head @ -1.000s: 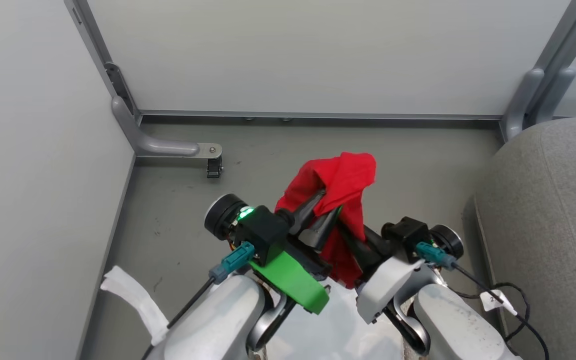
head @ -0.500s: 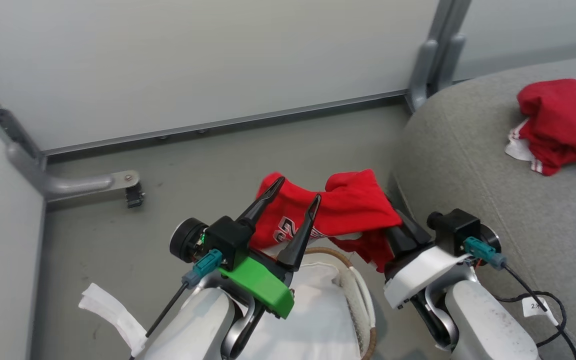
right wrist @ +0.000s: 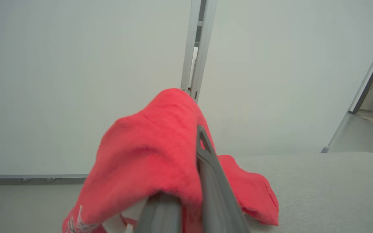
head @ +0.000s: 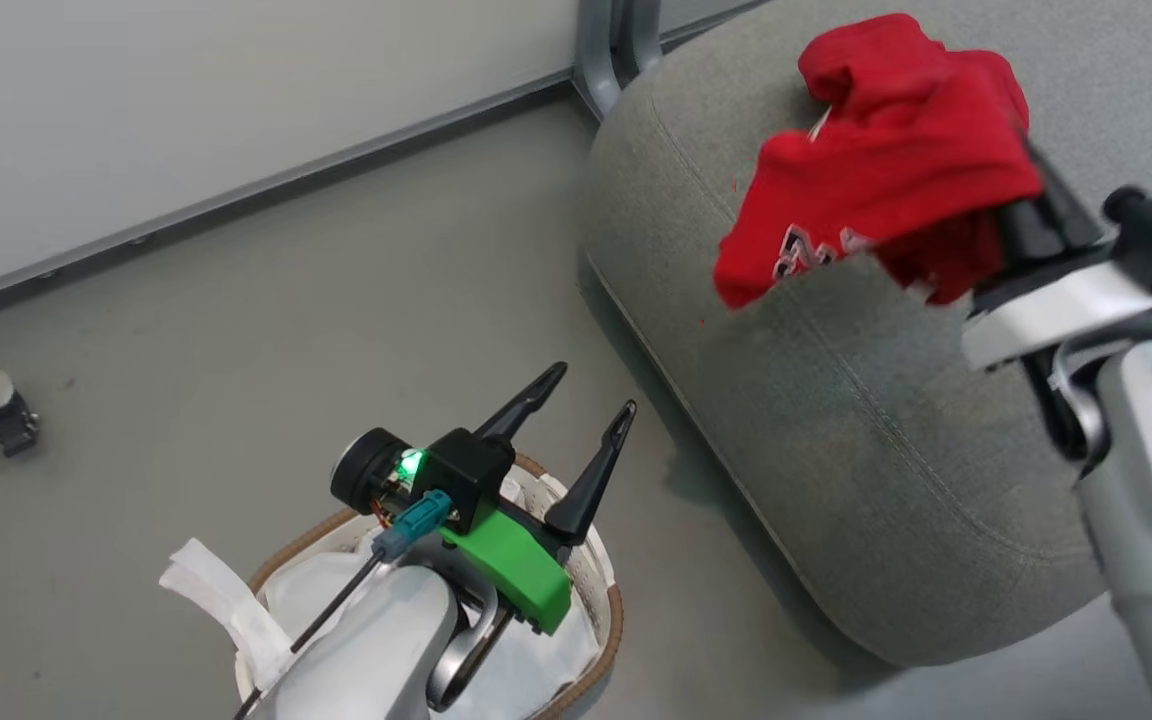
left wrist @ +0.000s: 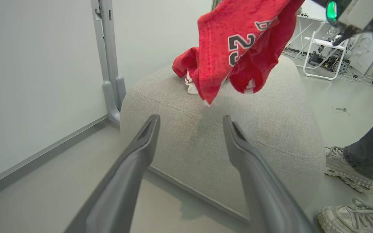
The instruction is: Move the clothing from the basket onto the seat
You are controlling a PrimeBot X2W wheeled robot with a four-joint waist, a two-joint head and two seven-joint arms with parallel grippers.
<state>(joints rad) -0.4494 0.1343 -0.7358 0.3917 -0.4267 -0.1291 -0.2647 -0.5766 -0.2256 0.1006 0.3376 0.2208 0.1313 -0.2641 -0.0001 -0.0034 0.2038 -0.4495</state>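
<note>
Now the red jersey (head: pixel 886 170), a soft napped fabric with dark, white-edged numerals, is held aloft above the grey seat (head: pixel 836 400), hanging clear of the cushion. Its crumpled folds are pinched by the right gripper (right wrist: pixel 197 136), whose jaws are closed on the cloth, with fabric draped over one finger. A second red garment (left wrist: pixel 183 63) with white striped trim is seen bunched on top of the seat, towards the side nearest the metal post (left wrist: pixel 108 58). The seat is covered in coarse woven upholstery, rounded at the corners, with a stitched seam traced close to its edge. Off a corner of the seat, the left gripper (head: pixel 595 388) is held with its long tapered fingers spread wide and nothing between them, above the oval basket (head: pixel 616 610), where a brown woven rim and a glossy white liner (head: pixel 546 670) can be made out. Smooth grey floor (head: pixel 336 300) is left open between basket and seat. A person's pale laced trainers (left wrist: pixel 348 168) are planted just beside the seat's other side.
</note>
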